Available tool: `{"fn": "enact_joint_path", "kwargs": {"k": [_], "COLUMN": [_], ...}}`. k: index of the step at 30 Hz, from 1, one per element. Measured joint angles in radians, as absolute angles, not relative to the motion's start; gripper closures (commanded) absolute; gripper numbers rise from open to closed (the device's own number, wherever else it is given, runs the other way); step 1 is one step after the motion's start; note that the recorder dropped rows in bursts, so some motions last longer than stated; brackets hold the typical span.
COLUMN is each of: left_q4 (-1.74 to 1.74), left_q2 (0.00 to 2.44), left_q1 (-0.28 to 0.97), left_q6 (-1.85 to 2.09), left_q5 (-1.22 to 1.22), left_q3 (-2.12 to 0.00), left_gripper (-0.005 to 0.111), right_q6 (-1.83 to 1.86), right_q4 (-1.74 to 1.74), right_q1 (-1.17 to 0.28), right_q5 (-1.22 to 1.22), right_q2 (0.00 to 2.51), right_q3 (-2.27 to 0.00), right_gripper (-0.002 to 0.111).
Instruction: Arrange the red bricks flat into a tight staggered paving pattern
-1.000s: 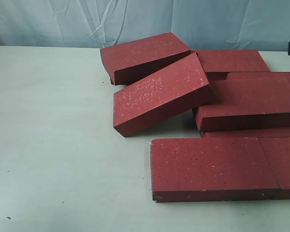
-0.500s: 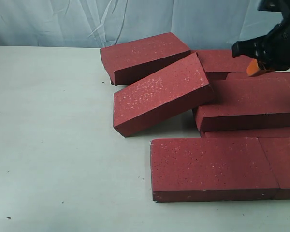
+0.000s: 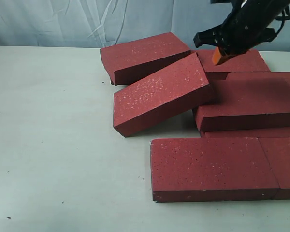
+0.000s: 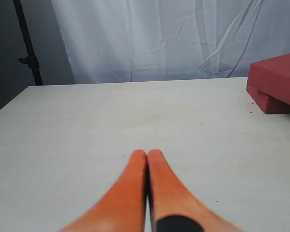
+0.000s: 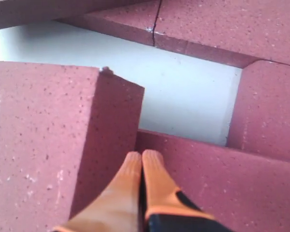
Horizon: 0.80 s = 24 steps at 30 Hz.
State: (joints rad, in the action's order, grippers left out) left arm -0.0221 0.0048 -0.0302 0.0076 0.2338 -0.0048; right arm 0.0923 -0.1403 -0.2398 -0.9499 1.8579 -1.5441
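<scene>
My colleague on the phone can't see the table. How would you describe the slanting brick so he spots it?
On the pale table, find the heap of red bricks at the right of the exterior view. Two stick out of its left edge; take the nearer brick. Unlike the flat ones beside it, it slopes: left corner on the table, right end propped on a neighbour.

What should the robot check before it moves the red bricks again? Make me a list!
1. Right gripper over the red bricks: ok.
2. Right gripper open for grabbing: not ok, shut.
3. Tilted brick lying flat: not ok, it leans on a neighbour.
4. Front two bricks flat, side by side: ok.
5. Left gripper away from the bricks: ok, shut over the table.
6. Right gripper touching a brick: no.
</scene>
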Motion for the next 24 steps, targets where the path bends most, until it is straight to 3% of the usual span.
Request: {"fn": "enact_joint_path", "kwargs": {"k": [24], "left_q4": [-0.022], "left_q2": [0.005], "left_q1": [-0.030], "left_q6": [0.008], "left_q5": [0.234], "left_q3": [-0.005], "left_gripper": [0.107], "right_q6": [0.073], "right_q4": [-0.167], "right_q1": [-0.530], "right_q5": [-0.916], "right_q2": [1.999], "right_q3": [-1.578], "right_gripper": [0.109]}}
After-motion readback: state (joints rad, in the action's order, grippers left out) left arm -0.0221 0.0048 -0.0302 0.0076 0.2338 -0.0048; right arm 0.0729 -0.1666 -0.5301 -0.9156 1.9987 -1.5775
